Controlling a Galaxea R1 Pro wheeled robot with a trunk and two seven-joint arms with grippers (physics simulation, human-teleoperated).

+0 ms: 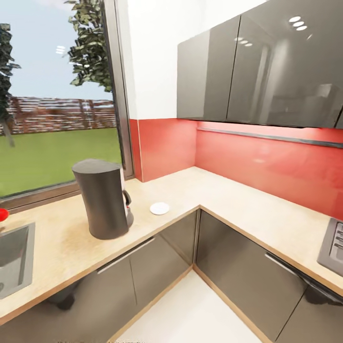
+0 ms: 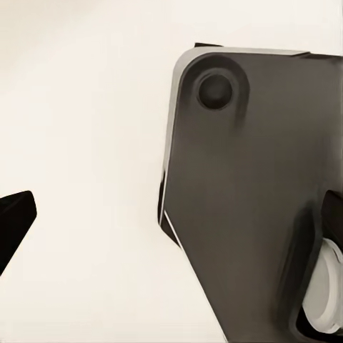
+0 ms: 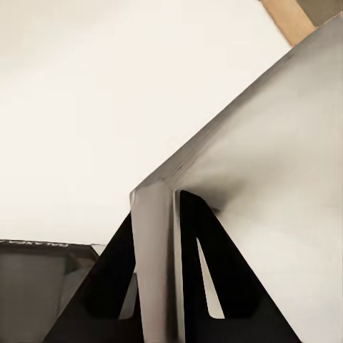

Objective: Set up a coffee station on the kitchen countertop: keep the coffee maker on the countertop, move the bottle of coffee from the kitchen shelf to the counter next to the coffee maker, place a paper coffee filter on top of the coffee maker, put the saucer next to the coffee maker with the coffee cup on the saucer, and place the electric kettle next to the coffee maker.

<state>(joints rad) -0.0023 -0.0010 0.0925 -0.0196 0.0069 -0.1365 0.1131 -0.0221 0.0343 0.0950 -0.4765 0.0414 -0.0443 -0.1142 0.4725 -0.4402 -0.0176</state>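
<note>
The sink (image 1: 14,257) is sitting at the left edge of the tabletop (image 1: 228,200). The coffee maker (image 1: 102,197) is standing upright beside it, near the front edge. The saucer (image 1: 159,208) is lying just right of the maker, apart from it. Risk: an arm reaching for the saucer is likely to clip the tall maker and tip it. The left fingers (image 2: 14,221) and right fingers (image 3: 214,279) are partly showing; their opening cannot be told.

The right pincer (image 3: 161,314) points down, its dark fingers (image 3: 214,271) close together around a narrow gap.
</note>
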